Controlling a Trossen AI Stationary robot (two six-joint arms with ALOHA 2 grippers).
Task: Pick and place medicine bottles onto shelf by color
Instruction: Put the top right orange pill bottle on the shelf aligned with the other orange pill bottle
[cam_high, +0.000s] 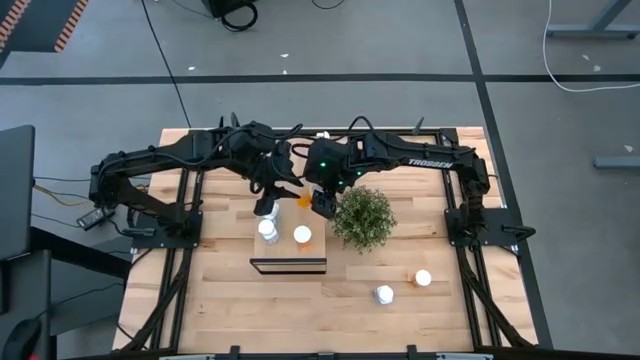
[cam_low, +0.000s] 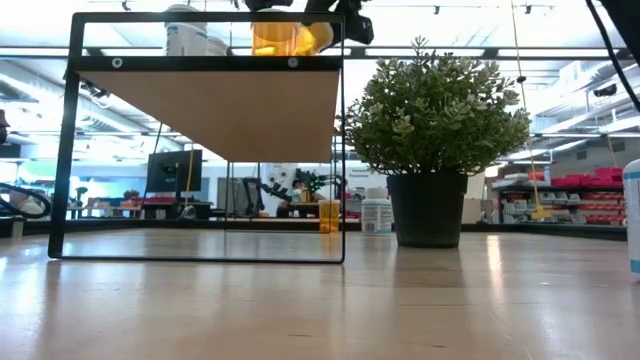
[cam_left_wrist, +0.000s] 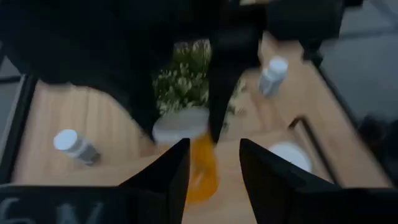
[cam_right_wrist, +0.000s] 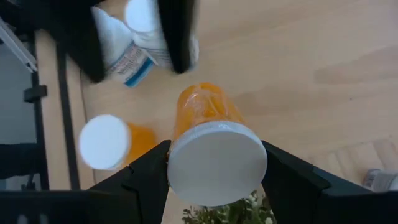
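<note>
Above the shelf (cam_high: 289, 264) at mid-table, the right gripper (cam_right_wrist: 214, 163) is carrying an orange bottle (cam_right_wrist: 208, 134), its fingers clamped on either side just below the white cap. The high view is showing that bottle (cam_high: 304, 200) hanging over the back of the shelf, close to the plant (cam_high: 364, 218). The left gripper (cam_left_wrist: 214, 163) is hovering just beside it, fingers apart and holding nothing, above a white bottle (cam_high: 267, 209).

By the look of things, the sorting is well under way. On the shelf top, two white bottles are standing toward the left and an orange one (cam_high: 302, 236) near the middle, and the low view is showing two white bottles (cam_low: 188, 33) and an orange one (cam_low: 285, 38) up there. Off to the right on the table (cam_high: 220, 300), two more bottles are waiting: one (cam_high: 423, 278) standing near the right arm's base, its body colour hard to tell from above, and a white one (cam_high: 384, 294) standing nearer the front edge. The low view is also picking up an orange bottle (cam_low: 329, 215) and a white bottle (cam_low: 377, 216) on the table beyond the shelf.

If the carried bottle is bound for the orange side, that placement is likely next, with several still to fetch.
</note>
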